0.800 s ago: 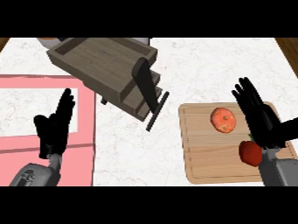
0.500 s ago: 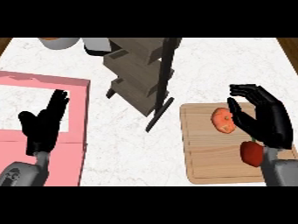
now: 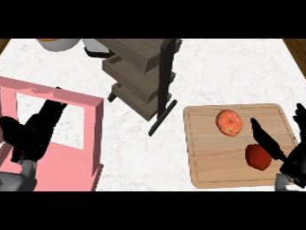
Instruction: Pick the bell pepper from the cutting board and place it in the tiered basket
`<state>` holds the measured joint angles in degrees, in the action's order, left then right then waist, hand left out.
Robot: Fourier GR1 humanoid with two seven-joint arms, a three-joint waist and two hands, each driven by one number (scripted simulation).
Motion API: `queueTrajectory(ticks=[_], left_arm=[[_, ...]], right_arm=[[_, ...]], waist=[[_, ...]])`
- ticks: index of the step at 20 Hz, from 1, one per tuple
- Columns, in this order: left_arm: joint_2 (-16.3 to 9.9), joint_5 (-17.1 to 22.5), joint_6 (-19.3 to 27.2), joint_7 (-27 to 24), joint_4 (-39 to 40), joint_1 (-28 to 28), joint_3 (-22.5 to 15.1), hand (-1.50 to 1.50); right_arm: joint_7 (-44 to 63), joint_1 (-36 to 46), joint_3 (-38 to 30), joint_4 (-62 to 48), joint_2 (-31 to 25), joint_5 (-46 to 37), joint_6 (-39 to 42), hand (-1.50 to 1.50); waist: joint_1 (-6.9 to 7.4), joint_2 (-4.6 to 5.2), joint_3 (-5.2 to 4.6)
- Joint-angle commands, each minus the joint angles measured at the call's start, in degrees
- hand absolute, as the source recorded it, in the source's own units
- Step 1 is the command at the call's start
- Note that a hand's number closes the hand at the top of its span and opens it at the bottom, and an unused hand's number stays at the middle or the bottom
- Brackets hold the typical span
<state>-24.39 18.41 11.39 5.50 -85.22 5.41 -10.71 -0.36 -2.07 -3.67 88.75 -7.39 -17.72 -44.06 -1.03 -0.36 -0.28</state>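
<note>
On the white marbled counter [image 3: 234,72] a wooden cutting board [image 3: 208,166] lies at the right, and two pieces of produce sit on it. The upper one is orange-red and rounded [image 3: 229,122], lying near the board's top middle; below it and a little to the right is a darker red piece [image 3: 257,156]. I cannot say for certain which of the two is the bell pepper; both rest on the board, well apart from the basket.

The right hand [image 3: 299,155] comes up over the board's lower right corner. Its fingers are spread and fairly straight, one long finger lying just beside the dark red piece and partly across it; nothing is grasped, so the hand is open.

The tiered basket [image 3: 137,67], grey wood with a dark upright post, stands at the counter's middle, left of the board, and looks tilted from this steep angle. Its shelves hold nothing that I can see.

At the left a pink tray-like frame [image 3: 82,155] is tipped up on the counter. The left hand [image 3: 31,132] rests over it near the lower left edge, fingers straight and pointing up, and seems to be lifting it.

At the far edge a white bowl with orange contents [image 3: 56,43] peeks in.
</note>
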Motion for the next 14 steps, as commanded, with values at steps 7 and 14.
queueTrajectory(ticks=[7,14], left_arm=[[-2.28,1.17,-2.72,2.09,-1.97,0.05,0.74,0.00],[-1.75,1.19,-3.44,2.67,-2.47,0.58,-0.25,0.00]], right_arm=[[23.85,-12.75,3.52,3.34,-8.15,-29.77,6.99,-1.50],[43.44,-13.36,12.90,9.96,-8.40,-33.88,31.48,-1.50]], waist=[[0.58,0.65,-0.64],[2.19,0.76,-0.51]])
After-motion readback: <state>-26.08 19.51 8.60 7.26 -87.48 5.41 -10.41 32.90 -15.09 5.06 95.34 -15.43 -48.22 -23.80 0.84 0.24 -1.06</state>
